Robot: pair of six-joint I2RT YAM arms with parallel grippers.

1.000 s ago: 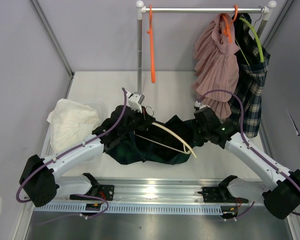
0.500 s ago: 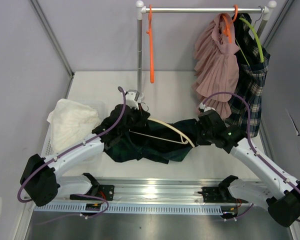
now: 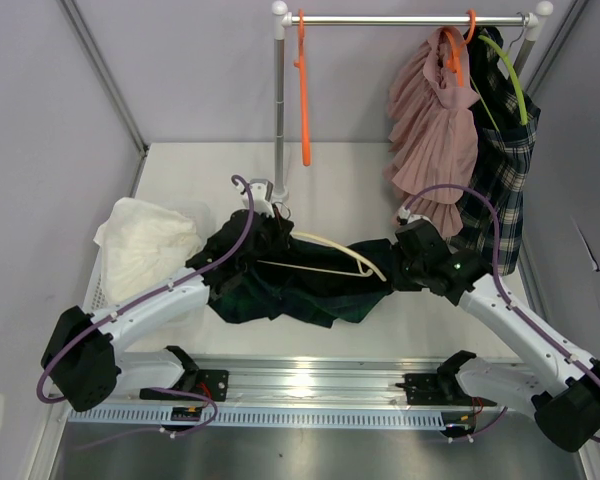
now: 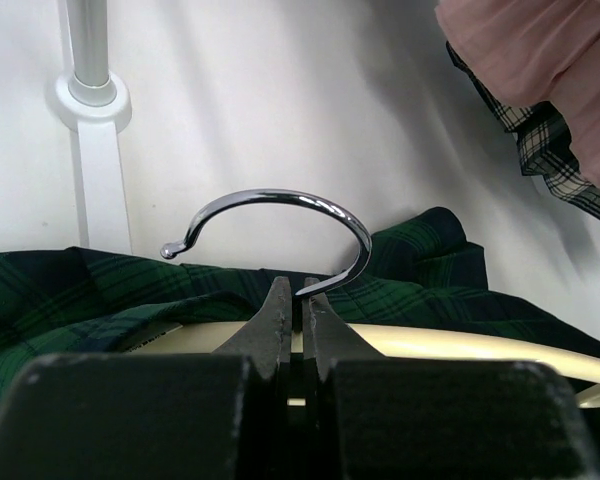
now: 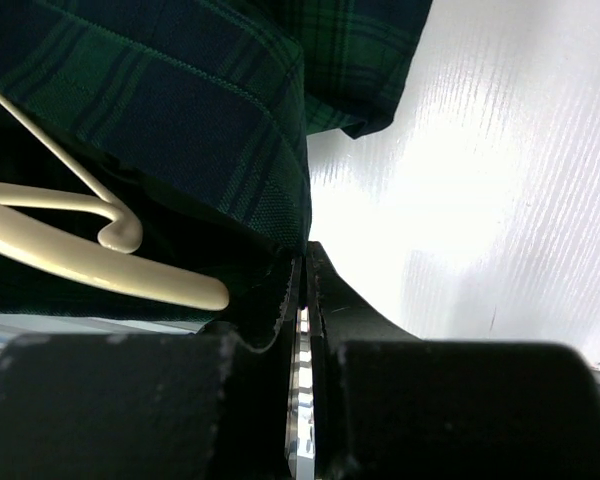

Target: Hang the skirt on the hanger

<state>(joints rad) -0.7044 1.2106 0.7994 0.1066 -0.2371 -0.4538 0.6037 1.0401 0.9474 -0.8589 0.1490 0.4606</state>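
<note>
1. The white surface (image 3: 360, 170) fills the middle of the top view. The rack (image 3: 400, 19) stands at its far side, with its post down near the middle.
2. The skirt (image 3: 280, 295), dark green plaid, lies bunched on the surface between my two arms. It spreads from the left fingers across to the right fingers, in front of the rack post.
3. On the right end of the rail, a pink pleated garment (image 3: 435, 110) and a checked garment (image 3: 505, 170) hang side by side, touching.
4. A white cloth (image 3: 145, 245) is heaped at the left edge, just beside the skirt.
5. The hanger (image 3: 330, 245), cream-coloured, lies across the top of the skirt. Its curved arm runs right and its tip ends near the right fingers. Fabric covers part of its lower bar.
6. A bare orange hanger (image 3: 303, 90) hangs on the rail next to the post, well apart from the skirt.
7. Left fingers (image 4: 288, 312): pressed together on the hanger at the foot of its chrome hook (image 4: 280, 205). The hook arches above the tips, with plaid on either side.
8. Right fingers (image 5: 315, 275): closed on the skirt's edge, with a fold of plaid running down into the tips. The cream tip of the hanger shows just to their left in the wrist view.
</note>
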